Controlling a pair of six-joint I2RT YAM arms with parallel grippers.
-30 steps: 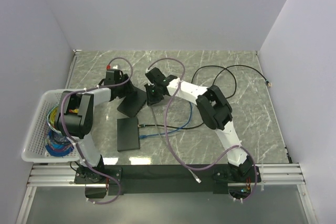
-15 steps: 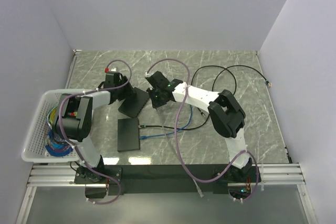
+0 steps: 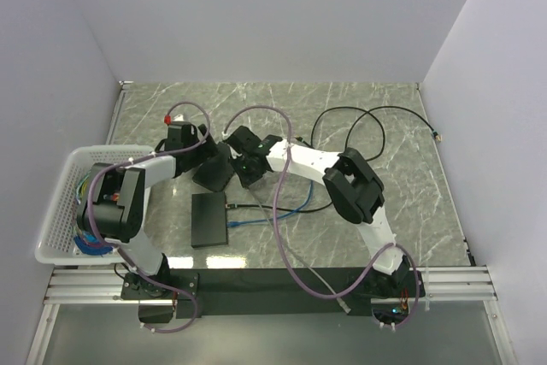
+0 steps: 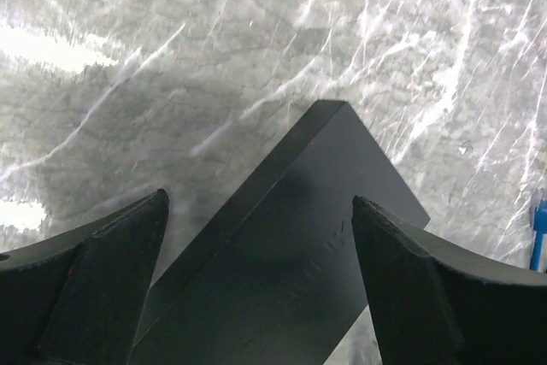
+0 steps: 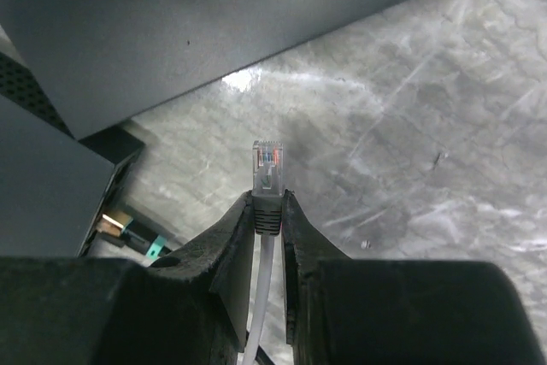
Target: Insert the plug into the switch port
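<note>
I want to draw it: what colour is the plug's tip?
Clear plug, dark grey boot behind it; the right wrist view shows it best.

Left arm (image 3: 120, 198) bent at the elbow and reaching forward-right, left gripper (image 4: 258, 204) spread wide; right arm (image 3: 312, 160) stretched leftward, right gripper (image 5: 267, 204) pinched on the plug (image 5: 267, 167), wrists near each other.

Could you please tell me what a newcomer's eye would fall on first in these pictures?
Most striking is the clear plug, pinched tip-forward in the right pincer. Seen from above, the two pincers meet on the left part of the marble table at the black switch, with the left pincer open astride its corner. A white basket of coloured cables sits at the left edge.
</note>
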